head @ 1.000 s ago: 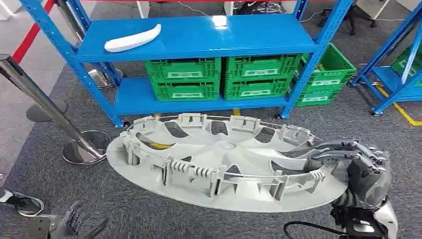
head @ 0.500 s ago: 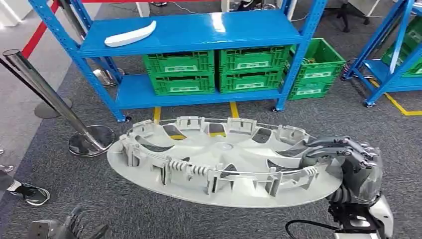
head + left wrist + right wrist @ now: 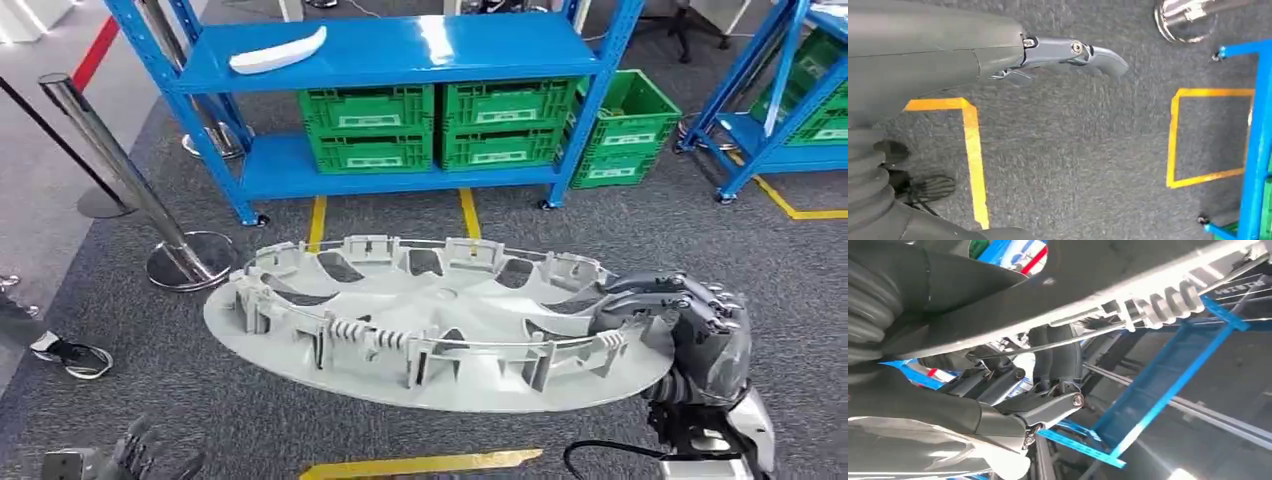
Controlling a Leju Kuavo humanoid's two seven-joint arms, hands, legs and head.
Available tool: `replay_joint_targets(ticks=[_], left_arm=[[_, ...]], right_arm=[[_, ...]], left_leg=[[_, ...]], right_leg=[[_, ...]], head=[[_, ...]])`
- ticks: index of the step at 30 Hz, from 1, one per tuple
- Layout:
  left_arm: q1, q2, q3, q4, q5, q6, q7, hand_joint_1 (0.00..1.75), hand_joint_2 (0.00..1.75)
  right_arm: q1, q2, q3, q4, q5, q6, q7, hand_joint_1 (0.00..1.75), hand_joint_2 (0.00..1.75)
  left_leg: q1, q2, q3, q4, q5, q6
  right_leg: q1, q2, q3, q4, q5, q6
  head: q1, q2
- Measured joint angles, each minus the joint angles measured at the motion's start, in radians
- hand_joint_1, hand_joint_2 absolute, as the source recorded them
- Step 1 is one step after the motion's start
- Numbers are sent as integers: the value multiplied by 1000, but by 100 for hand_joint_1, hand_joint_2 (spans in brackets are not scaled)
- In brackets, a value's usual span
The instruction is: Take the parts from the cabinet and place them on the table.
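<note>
Ribbed grey plastic hubcap (image 3: 440,325) in right hand (image 3: 690,325)

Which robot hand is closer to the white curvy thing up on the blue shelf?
Left, though neither is close. The left hand hangs low on the same side as the white curved part on the blue shelf. The right hand is across on the far side, gripping the wheel cover.

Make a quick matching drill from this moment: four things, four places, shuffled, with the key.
Things:
1. wheel cover
2. white curved part
3. green crates
4. left hand

Places:
A. top of the blue rack's upper shelf
B. held at its rim by the right hand
C. low, holding nothing
D. blue rack's lower shelf

Pairs: 1-B, 2-A, 3-D, 4-C
</note>
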Motion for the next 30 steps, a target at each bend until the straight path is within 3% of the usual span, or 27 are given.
replay_joint_targets(ticks=[1,2,3,4,5,6,7,8,9,10,12,13,14,15,17,18,19,20,21,23,24,28,29,30], left_arm=[[0,-3,5,-1,-3,-3,0,0,175],[1,-6,12,-1,-7,-6,0,0,175],[2,-10,17,-1,-10,-11,-1,0,175],[4,-13,21,-1,-12,-14,-1,0,175],[6,-17,26,-1,-15,-17,-1,0,175],[8,-21,30,-2,-18,-19,-2,0,175],[10,-23,32,-2,-18,-20,-2,0,175],[10,-26,35,-3,-20,-25,-2,0,175],[10,-29,38,-4,-22,-30,-4,0,175],[10,-32,44,-6,-26,-34,-5,0,175],[10,-38,57,-6,-33,-44,-7,0,175],[12,-40,61,-8,-37,-48,-8,0,175],[12,-40,69,-9,-41,-53,-10,0,175],[13,-45,73,-9,-42,-58,-13,0,175],[15,-50,85,-9,-50,-67,-17,0,175],[15,-54,90,-9,-52,-72,-19,0,175],[15,-57,96,-9,-55,-76,-19,0,175],[15,-60,101,-9,-57,-79,-19,0,175],[15,-63,105,-9,-61,-82,-20,0,175],[15,-67,114,-9,-64,-87,-21,0,175],[14,-69,121,-9,-68,-90,-22,0,175],[15,-83,142,-9,-86,-108,-25,0,175],[15,-93,147,-11,-93,-114,-27,0,175],[15,-100,155,-11,-99,-122,-29,0,175]], right_arm=[[-3,1,2,3,0,0,0,175,175],[-5,2,4,6,0,1,0,175,175],[-5,2,5,9,0,1,0,175,175],[-6,2,6,13,0,2,0,175,175],[-6,2,8,16,0,2,0,175,175],[-6,2,9,17,0,2,0,175,175],[-7,2,10,18,1,2,0,175,175],[-8,2,11,18,1,2,0,175,175],[-12,2,13,18,2,2,0,175,175],[-15,2,14,18,3,2,0,175,175],[-16,3,14,19,3,2,0,175,175],[-15,3,14,19,4,2,0,175,175],[-17,3,14,22,5,2,0,175,175],[-18,3,14,24,6,2,0,175,175],[-19,6,18,26,8,2,0,175,175],[-20,6,19,27,11,2,0,175,175],[-21,6,20,30,12,2,2,175,175],[-21,6,21,32,14,2,3,175,175],[-21,6,23,33,16,2,3,175,175],[-26,6,25,33,19,2,3,175,175],[-29,6,26,33,21,1,3,175,175],[-36,9,29,35,42,0,32,175,175],[-38,9,29,35,52,1,48,175,175],[-40,9,30,38,61,2,66,175,175]], left_leg=[[0,1,-14,0,13,5],[-1,2,-31,1,26,6],[-2,4,-47,2,38,5],[-2,5,-61,4,49,5],[-2,7,-76,6,59,3],[-2,8,-92,11,67,0],[-2,8,-105,16,73,-4],[-2,8,-111,22,78,-8],[-8,8,-118,29,80,-12],[-8,10,-125,35,85,-17],[-7,11,-137,40,100,-29],[-8,13,-139,40,104,-35],[-5,8,-143,49,95,-39],[-4,1,-154,75,60,-48],[3,-1,-209,233,-47,-59],[4,-1,-236,312,-83,-62],[5,-1,-246,358,-95,-64],[6,-1,-235,352,-82,-64],[6,-2,-202,306,-48,-61],[5,-12,-96,127,31,-48],[4,-30,-60,60,27,-36],[0,-21,-59,35,26,-22],[14,-14,-56,18,38,-13],[11,-8,-57,16,41,-9]], right_leg=[[-1,2,-17,68,-70,4],[-1,2,-37,158,-123,7],[-1,2,-52,231,-143,10],[-1,2,-55,276,-132,11],[-1,2,-38,279,-99,12],[-1,2,0,244,-60,11],[-1,2,65,164,-34,8],[-1,-1,141,63,-36,4],[2,-5,210,-20,-69,0],[2,-4,223,-57,-83,-7],[4,-1,199,-57,-87,-15],[2,1,193,-60,-81,-24],[-4,-2,190,-64,-74,-35],[-3,-2,186,-64,-69,-41],[-1,-1,173,-64,-57,-48],[0,0,168,-63,-51,-49],[1,2,163,-61,-44,-48],[1,5,155,-57,-39,-47],[2,9,148,-54,-36,-45],[4,16,142,-49,-32,-41],[4,17,139,-49,-30,-38],[5,27,124,-48,-13,-14],[6,29,120,-42,-18,-11],[7,21,102,-21,-41,-6]], head=[[1,0],[0,0],[1,0],[1,0],[1,0],[1,0],[1,0],[1,0],[1,0],[-2,0],[-1,0],[1,0],[1,0],[-2,0],[-3,0],[-3,0],[-3,0],[-3,0],[-3,0],[-4,0],[-2,0],[-2,0],[-3,0],[0,0]])
